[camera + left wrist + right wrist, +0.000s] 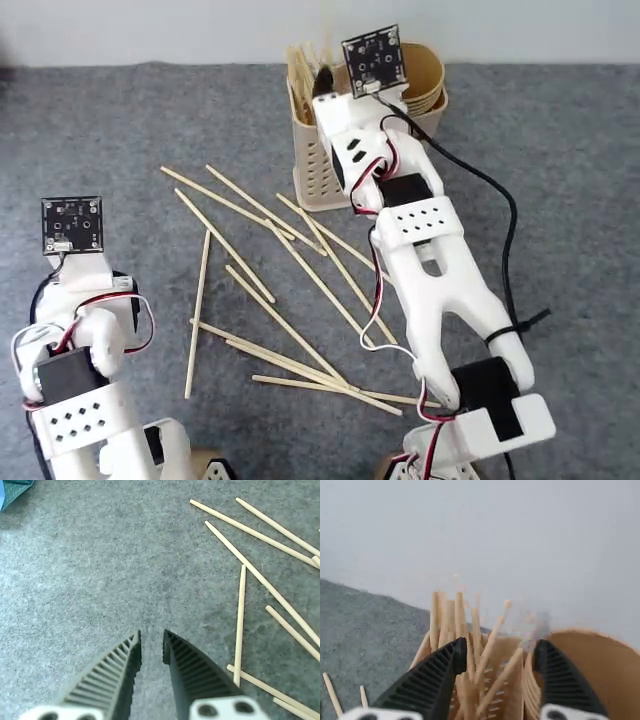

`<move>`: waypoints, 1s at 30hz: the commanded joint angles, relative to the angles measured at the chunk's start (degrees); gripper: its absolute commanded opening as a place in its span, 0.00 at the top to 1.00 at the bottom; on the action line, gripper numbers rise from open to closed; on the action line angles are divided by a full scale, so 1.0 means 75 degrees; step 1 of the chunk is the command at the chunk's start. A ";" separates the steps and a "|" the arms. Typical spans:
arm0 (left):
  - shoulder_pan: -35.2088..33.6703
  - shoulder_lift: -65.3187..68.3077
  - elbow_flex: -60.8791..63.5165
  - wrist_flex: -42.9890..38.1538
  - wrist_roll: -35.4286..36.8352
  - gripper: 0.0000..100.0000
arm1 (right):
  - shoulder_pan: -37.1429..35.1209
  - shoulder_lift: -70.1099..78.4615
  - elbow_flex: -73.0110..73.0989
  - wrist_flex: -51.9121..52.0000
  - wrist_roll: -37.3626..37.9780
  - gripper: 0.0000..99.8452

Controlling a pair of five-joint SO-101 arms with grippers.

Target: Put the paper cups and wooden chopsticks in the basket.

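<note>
A beige slotted basket [318, 185] stands at the back of the grey carpet. A bunch of wooden chopsticks [300, 70] stands upright in it, beside stacked paper cups [432, 75]. My right gripper [335, 90] hangs open just above the basket's rim. In the right wrist view its fingers [500, 652] straddle the standing chopsticks [470, 630], with the cups [590, 665] to one side. Several loose chopsticks [290, 300] lie scattered on the carpet in front of the basket. My left gripper [151, 635] points down at bare carpet, its fingers a narrow gap apart and holding nothing, beside the nearest chopstick [240, 625].
The right arm [440, 290] stretches over the right end of the scattered chopsticks. A teal object [15, 490] lies at the carpet's far corner in the left wrist view. A pale wall rises right behind the basket.
</note>
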State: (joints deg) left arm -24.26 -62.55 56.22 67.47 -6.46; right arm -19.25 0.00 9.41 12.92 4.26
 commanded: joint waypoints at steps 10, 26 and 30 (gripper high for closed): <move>0.1571 -0.0023 -0.0147 0.0047 0.1043 0.90 | 0.0088 -0.3534 -0.0059 0.4624 -0.0914 0.82; 0.2426 0.5790 -0.3007 0.0047 0.0094 0.90 | 0.0170 -0.4331 0.0914 0.8551 -0.0973 0.82; 0.2426 0.7642 -0.4261 0.0035 -0.0223 0.90 | 0.0604 -0.4331 0.1395 0.8422 -0.0973 0.82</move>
State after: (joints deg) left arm -6.33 -13.67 32.75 67.74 -5.76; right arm -17.14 -29.71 19.52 76.66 -2.42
